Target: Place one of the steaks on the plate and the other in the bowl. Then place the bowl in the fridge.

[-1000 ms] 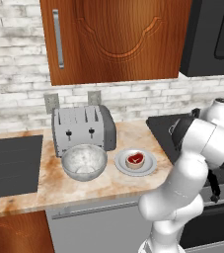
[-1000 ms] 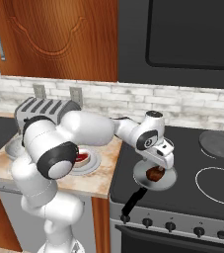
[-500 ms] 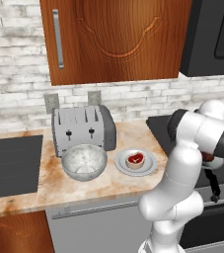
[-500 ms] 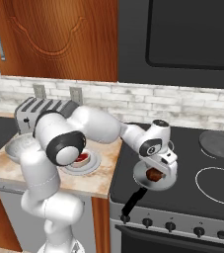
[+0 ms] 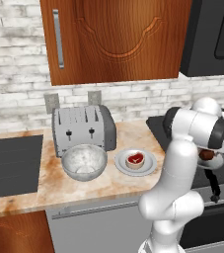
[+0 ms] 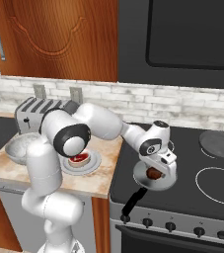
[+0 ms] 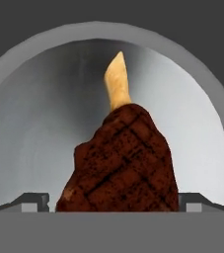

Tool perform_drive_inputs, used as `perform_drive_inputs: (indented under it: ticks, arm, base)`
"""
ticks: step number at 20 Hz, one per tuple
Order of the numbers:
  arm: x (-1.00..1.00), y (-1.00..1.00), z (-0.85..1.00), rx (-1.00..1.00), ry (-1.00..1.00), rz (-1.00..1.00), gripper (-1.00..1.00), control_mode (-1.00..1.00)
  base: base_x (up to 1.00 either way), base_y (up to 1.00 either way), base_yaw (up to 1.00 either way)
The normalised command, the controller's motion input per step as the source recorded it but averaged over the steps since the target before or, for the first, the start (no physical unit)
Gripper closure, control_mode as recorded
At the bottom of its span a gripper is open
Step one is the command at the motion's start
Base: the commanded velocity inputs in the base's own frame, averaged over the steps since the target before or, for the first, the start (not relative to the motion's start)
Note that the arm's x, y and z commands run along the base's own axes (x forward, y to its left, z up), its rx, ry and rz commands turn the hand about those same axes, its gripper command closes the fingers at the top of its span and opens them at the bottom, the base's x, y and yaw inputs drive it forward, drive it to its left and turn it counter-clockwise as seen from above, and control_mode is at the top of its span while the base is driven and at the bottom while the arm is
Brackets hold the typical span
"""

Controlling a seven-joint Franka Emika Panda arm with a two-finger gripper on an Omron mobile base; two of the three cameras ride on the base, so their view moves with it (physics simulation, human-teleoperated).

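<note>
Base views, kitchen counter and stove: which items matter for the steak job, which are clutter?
Job:
red steak on the plate
brown steak in a frying pan, open claw over it
bowl

Clutter:
toaster
second pan

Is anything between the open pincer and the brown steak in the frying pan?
Nothing visible. The pincer hangs open right over the brown steak in the frying pan, one fingertip on each side of it.

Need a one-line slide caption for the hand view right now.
Open end effector poised over the dark brown steak lying in a grey frying pan.
</note>
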Motion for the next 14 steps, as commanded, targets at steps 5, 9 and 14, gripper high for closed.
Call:
perform_drive_inputs:
  ticks: [5, 9, 14]
  arm:
    - [0.00, 0.00, -0.14, 0.02, 0.00, 0.00, 1.00, -1.00]
    - [0.00, 0.01, -0.02, 0.00, 0.00, 0.00, 1.00, -1.00]
    - [-0.38, 0.50, 0.21, -0.01, -0.07, 0.03, 1.00, -1.00]
  base:
    - [0.00, 0.00, 0.00]
    - [0.00, 0.00, 0.00]
    - [0.00, 0.00, 0.00]
